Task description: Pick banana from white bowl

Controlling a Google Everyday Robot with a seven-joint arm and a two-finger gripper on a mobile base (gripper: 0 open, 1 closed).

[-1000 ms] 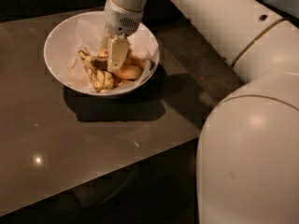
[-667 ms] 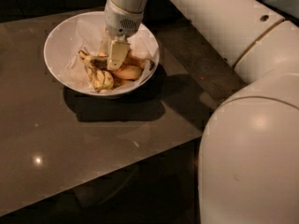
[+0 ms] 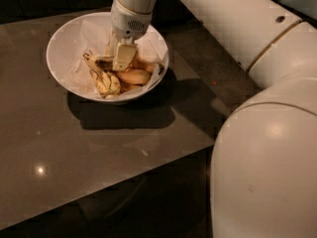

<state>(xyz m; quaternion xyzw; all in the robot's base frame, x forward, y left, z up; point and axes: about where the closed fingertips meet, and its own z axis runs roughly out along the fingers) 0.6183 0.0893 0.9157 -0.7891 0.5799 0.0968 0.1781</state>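
Note:
The white bowl [image 3: 64, 38] stands on the dark table at the upper left, lined with crinkled white paper. Several bananas lie in it. The long banana [image 3: 100, 62] with dark bruised patches runs across the middle of the bowl and passes under my gripper. My gripper [image 3: 123, 58] reaches down at a slant into the bowl from the white arm and sits on or right at this banana. A shorter speckled banana [image 3: 107, 82] lies in front of it. A smooth orange-yellow fruit [image 3: 133, 76] lies to the right.
The brown glossy table [image 3: 99, 148] ends at an edge on the right and at the front, with dark floor beyond. My large white arm [image 3: 267, 133] fills the right side of the view.

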